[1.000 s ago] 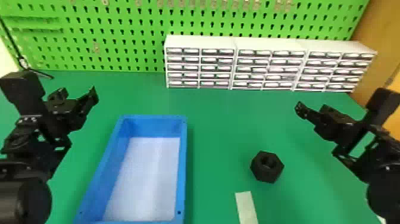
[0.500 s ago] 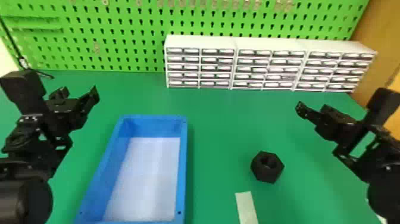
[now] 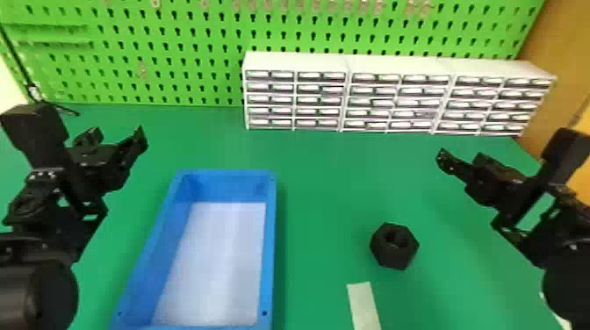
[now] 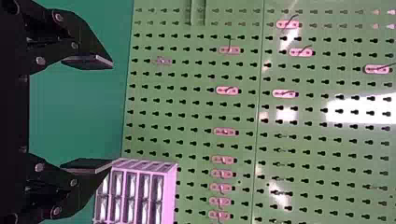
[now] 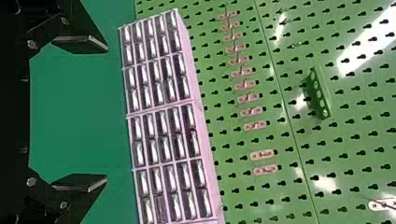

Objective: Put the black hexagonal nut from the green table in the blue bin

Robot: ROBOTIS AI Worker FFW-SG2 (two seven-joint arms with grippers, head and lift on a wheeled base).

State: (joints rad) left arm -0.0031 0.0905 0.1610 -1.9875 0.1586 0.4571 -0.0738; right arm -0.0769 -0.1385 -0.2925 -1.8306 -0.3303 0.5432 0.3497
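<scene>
In the head view the black hexagonal nut (image 3: 394, 246) lies on the green table (image 3: 333, 193), to the right of the blue bin (image 3: 268, 245), with its hole facing up. My left gripper (image 3: 115, 139) is over the table left of the bin, open and holding nothing; the left wrist view has the gripper (image 4: 112, 114) with its fingers wide apart. On the right side, beyond the nut and apart from it, is my right gripper (image 3: 461, 161). It too stands open in the right wrist view, the gripper (image 5: 106, 114) with nothing between its fingers.
White drawer units (image 3: 347, 98) line the back of the table before a green pegboard (image 3: 175, 61). A pale strip (image 3: 363, 305) lies in front of the nut. An orange-brown panel (image 3: 548, 66) rises at the back right.
</scene>
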